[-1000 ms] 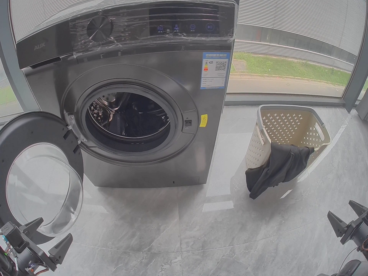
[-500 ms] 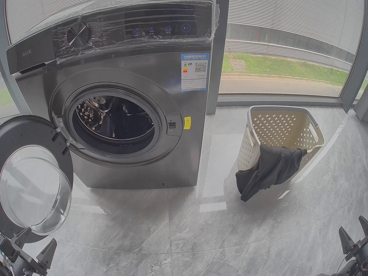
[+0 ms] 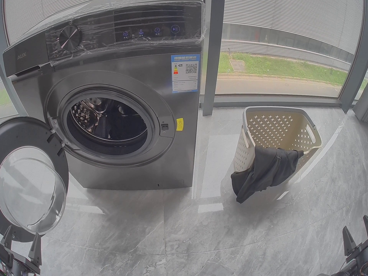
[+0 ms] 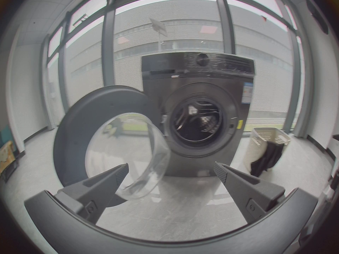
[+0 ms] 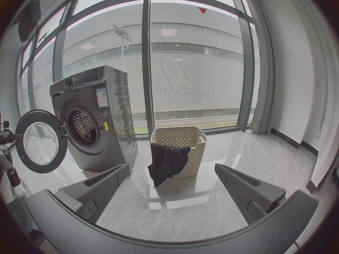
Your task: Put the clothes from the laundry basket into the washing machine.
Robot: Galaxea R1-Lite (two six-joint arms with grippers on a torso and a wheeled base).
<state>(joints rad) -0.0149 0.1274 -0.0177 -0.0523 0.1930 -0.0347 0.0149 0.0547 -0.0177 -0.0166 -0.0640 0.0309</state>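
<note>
On the grey marble floor by the window, the cream laundry basket stood to the right of the washing machine. A dark garment was draped over the basket's near rim, and most of it hung down the outer wall almost to the floor. The machine's round door stood swung wide open to the left, and something dark showed inside the drum. The left gripper hung low before the open door, fingers spread wide and holding nothing. The right gripper hung low on the right, equally wide and empty. The garment lay well apart from both, straight ahead of the right gripper's fingers across a stretch of floor, and farther off to the right of the left gripper.
</note>
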